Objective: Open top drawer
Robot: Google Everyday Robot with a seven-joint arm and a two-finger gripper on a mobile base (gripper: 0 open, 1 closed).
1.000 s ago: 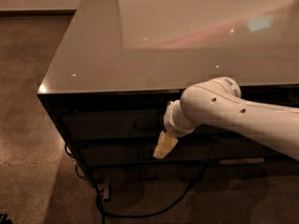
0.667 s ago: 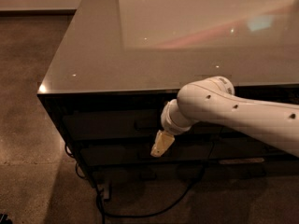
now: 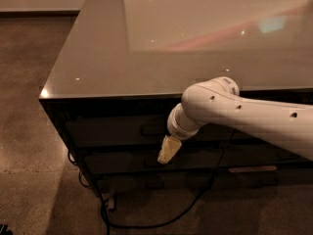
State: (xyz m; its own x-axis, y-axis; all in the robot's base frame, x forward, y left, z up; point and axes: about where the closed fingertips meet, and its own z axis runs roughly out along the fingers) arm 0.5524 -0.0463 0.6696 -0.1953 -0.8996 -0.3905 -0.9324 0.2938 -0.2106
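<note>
The top drawer [image 3: 110, 130] is a wide dark front just under the countertop, and it looks closed. Its small pull handle [image 3: 150, 129] sits near the centre, partly hidden by my arm. My gripper [image 3: 168, 151] hangs from the white arm that comes in from the right. Its pale yellow tip points down and left, just below and right of the handle, in front of the gap between the top drawer and the one beneath.
A glossy grey countertop [image 3: 146, 58] covers the cabinet. A second dark drawer front [image 3: 122, 161] lies under the top one. A black cable [image 3: 161, 222] loops on the floor below. Brown speckled floor [image 3: 29, 131] lies to the left.
My arm and gripper have shifted slightly to the left along the drawer fronts. The drawers have not moved.
</note>
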